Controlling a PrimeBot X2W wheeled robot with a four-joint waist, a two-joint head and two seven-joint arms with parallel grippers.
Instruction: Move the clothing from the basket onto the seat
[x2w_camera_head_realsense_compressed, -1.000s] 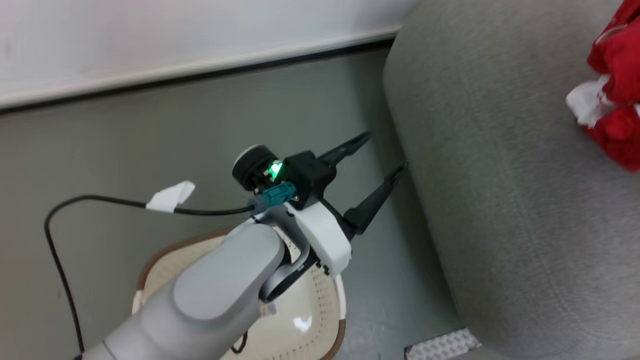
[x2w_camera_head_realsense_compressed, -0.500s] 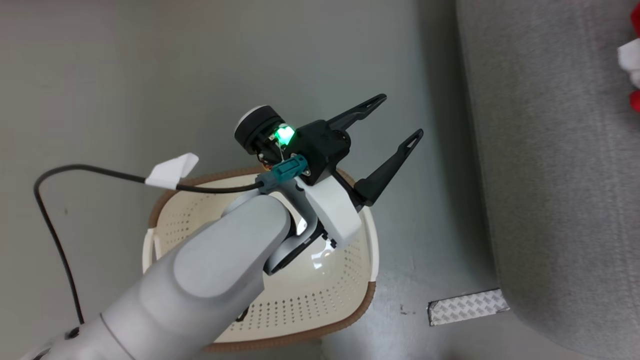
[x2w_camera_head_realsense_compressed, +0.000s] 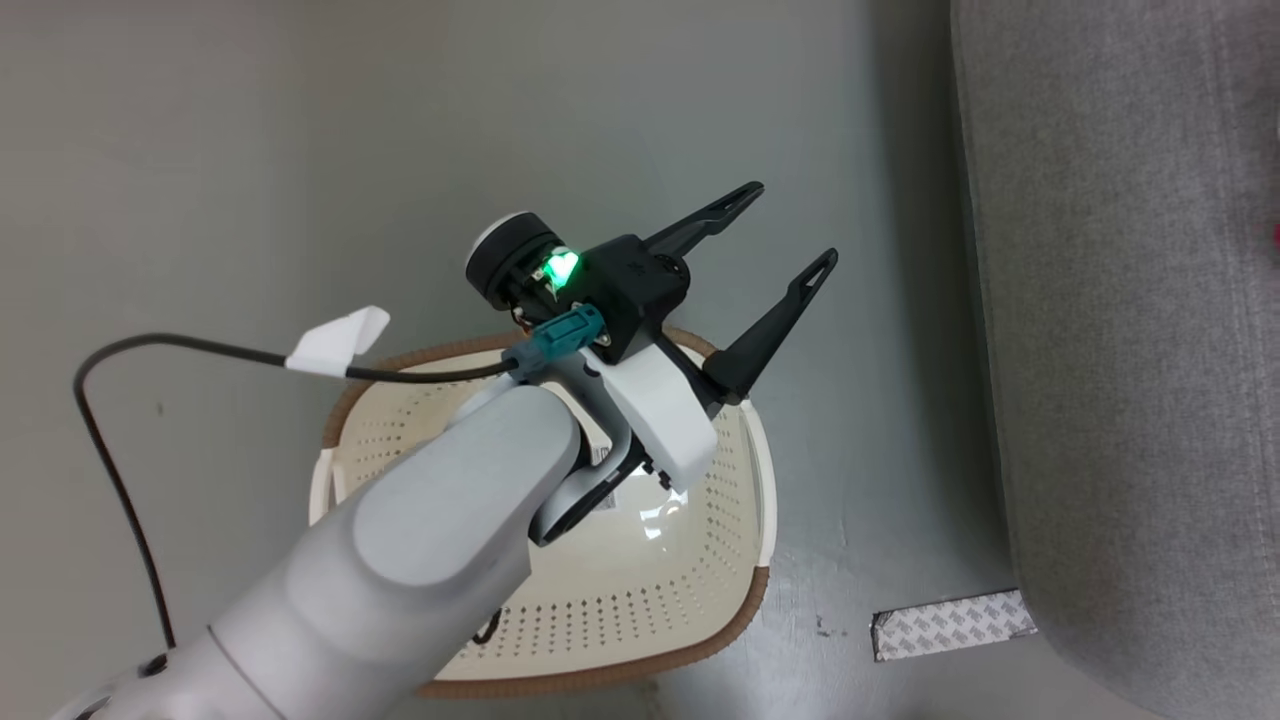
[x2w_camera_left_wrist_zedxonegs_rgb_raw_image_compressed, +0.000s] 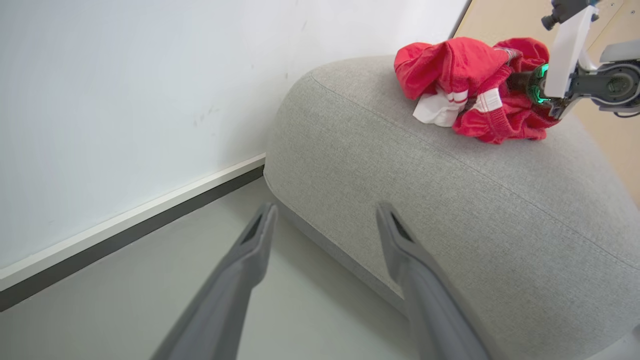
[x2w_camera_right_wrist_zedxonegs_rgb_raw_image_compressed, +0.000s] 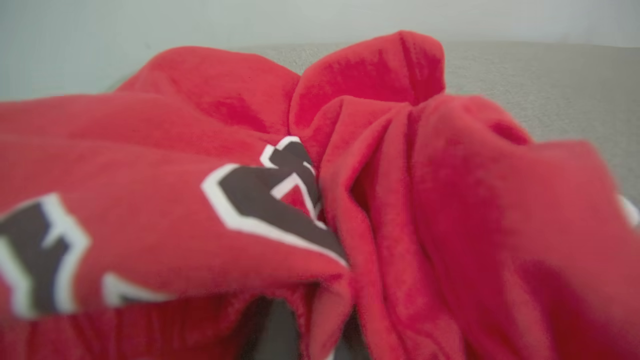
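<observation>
Now the oval laundry basket (x2w_camera_head_realsense_compressed: 620, 610) is sitting on the grey floor (x2w_camera_head_realsense_compressed: 300, 150) under my left forearm, and its perforated white bottom is showing bare. The red jersey (x2w_camera_left_wrist_zedxonegs_rgb_raw_image_compressed: 465, 65) is lying bunched on top of the grey sofa (x2w_camera_left_wrist_zedxonegs_rgb_raw_image_compressed: 450, 200), well apart from the basket, with its black, white-edged numerals facing my right wrist camera.

I am counting one basket, one jersey, one sofa, one strip of patterned tape (x2w_camera_head_realsense_compressed: 950, 622) on the floor by the sofa's foot, and one black cable (x2w_camera_head_realsense_compressed: 200, 345) carrying one white tag (x2w_camera_head_realsense_compressed: 335, 340).

My left hand (x2w_camera_head_realsense_compressed: 790, 222) is hanging just past the basket's rim, fingers spread wide and pointing toward the sofa. My right hand (x2w_camera_left_wrist_zedxonegs_rgb_raw_image_compressed: 522, 81) is pressing its fingers together, buried in the jersey's folds; whether cloth is caught between them I cannot tell.

Compared with a second ago, my head camera is looking elsewhere. The basket, then cut off at the bottom edge, is now showing nearly whole, and the sofa is sitting further right.
</observation>
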